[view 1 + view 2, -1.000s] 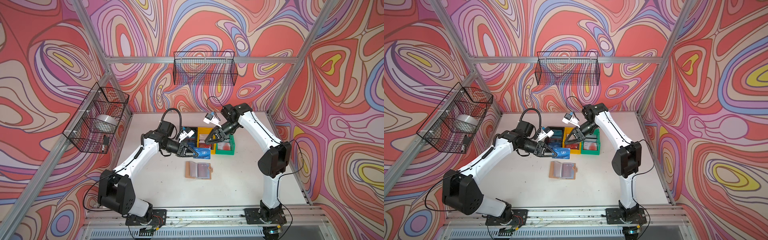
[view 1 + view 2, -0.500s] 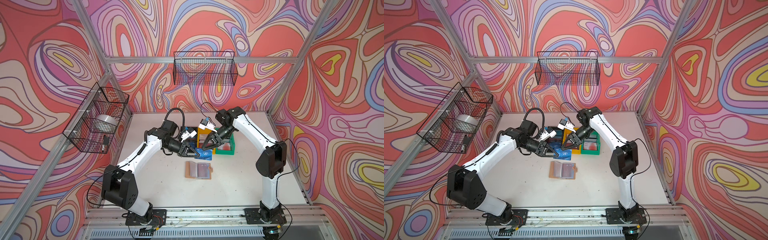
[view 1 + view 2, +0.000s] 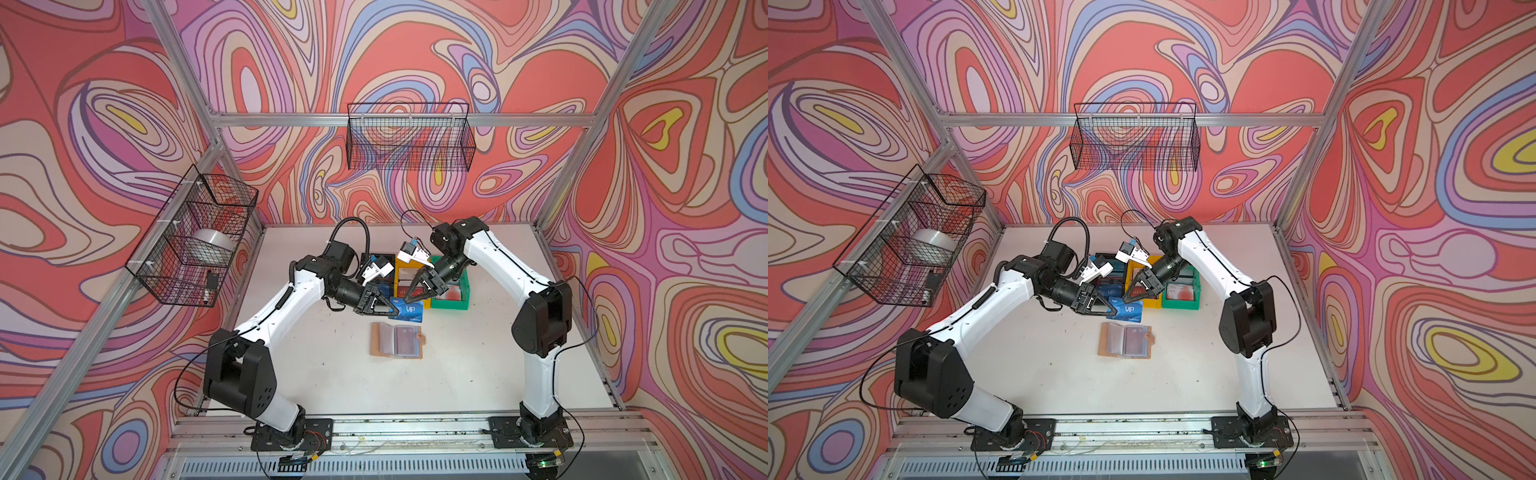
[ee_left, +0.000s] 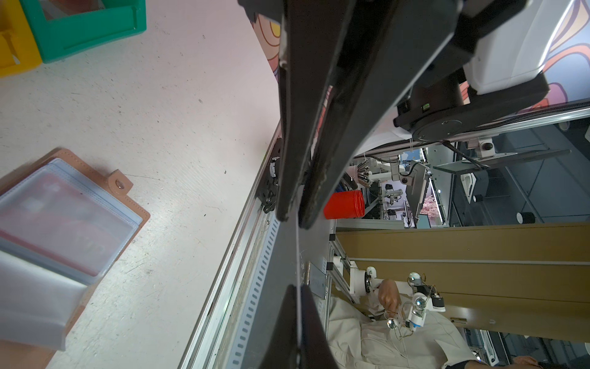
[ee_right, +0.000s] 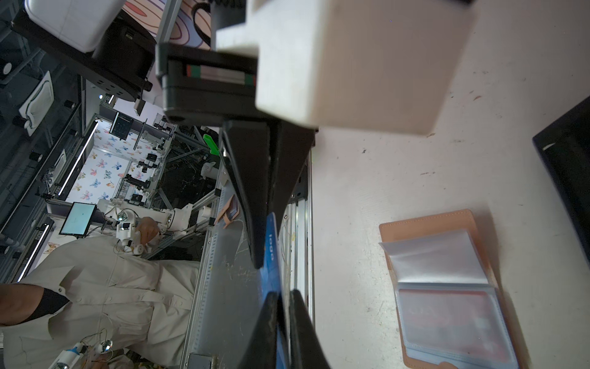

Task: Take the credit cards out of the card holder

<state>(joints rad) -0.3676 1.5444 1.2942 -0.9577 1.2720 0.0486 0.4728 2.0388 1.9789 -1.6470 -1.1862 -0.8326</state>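
Nearest, the card holder [image 3: 397, 340] lies opened on the table [image 3: 332, 365], a reddish card [image 5: 453, 322] seen in its clear sleeve. Just beyond, the blue card [image 3: 411, 311] is pinched by the left gripper [image 3: 395, 311]; the right gripper [image 3: 406, 299] is narrowed around its other edge, though a firm clamp cannot be confirmed. A handover is judged underway, so release by the left is called for. Behind, the green bin [image 3: 451, 306] is partly hidden.

Three bins [image 3: 451, 305], two wire baskets [image 3: 409, 139], one card holder [image 3: 397, 341], one held blue card [image 3: 410, 312].
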